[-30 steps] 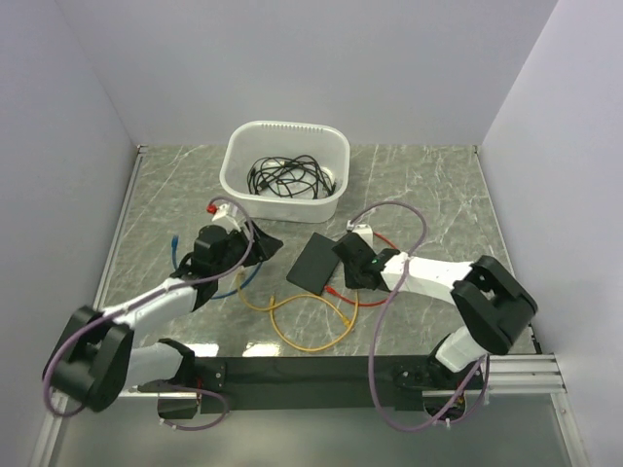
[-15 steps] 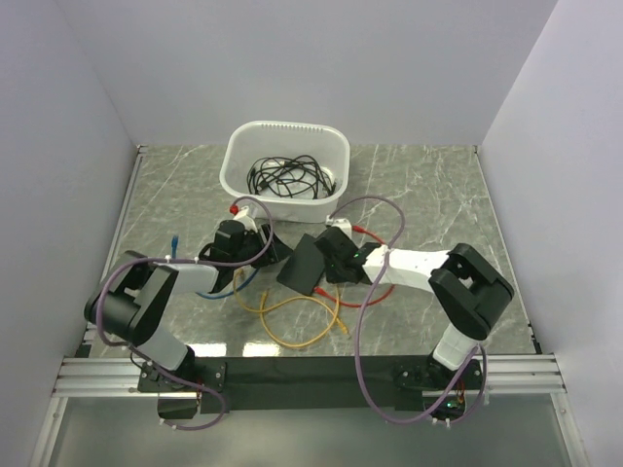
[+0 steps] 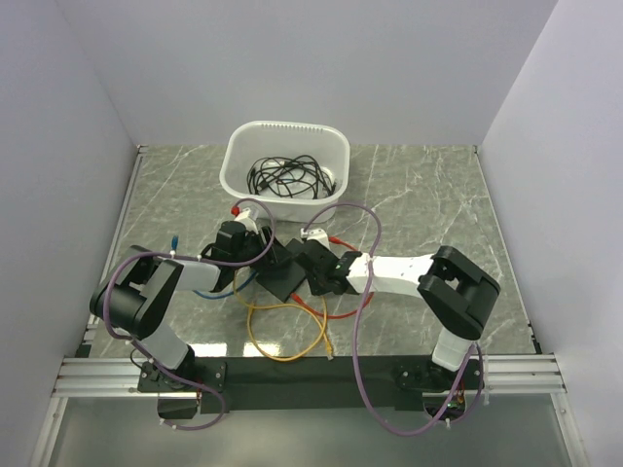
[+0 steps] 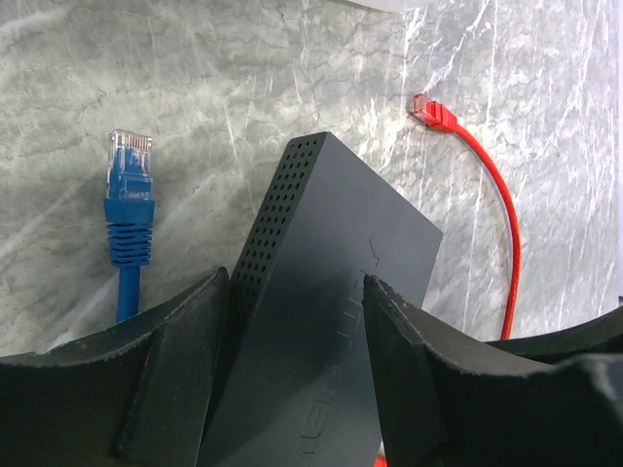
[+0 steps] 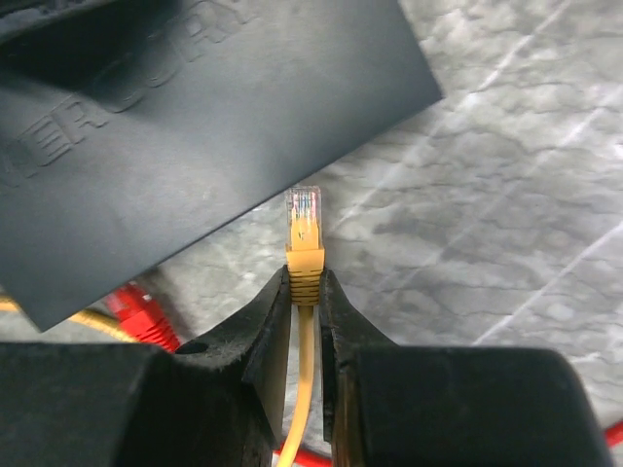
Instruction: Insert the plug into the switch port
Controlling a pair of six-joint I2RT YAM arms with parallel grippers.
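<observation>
The switch [image 3: 282, 279] is a flat matte-black box, lying on the table between the two grippers. My left gripper [image 3: 269, 255] is part open; in the left wrist view the switch [image 4: 336, 253] fills the gap between the fingers [image 4: 185, 341], vented edge to the left. My right gripper [image 3: 317, 269] is shut on the yellow plug [image 5: 304, 233], whose clear tip points up just below the switch's flat face [image 5: 195, 126] without touching it. The ports are hidden in every view.
A white tub [image 3: 232, 175] of black cables stands behind the arms. The yellow cable [image 3: 282, 336] loops toward the front edge. A red cable [image 3: 343, 311] and red plug [image 4: 433, 112] lie under the right arm. A blue plug [image 4: 128, 185] and cable [image 3: 209, 289] lie to the left.
The switch has moved left and toward the front and now lies between the left gripper's fingers. The right gripper has followed it left with the yellow plug, dragging the yellow cable.
</observation>
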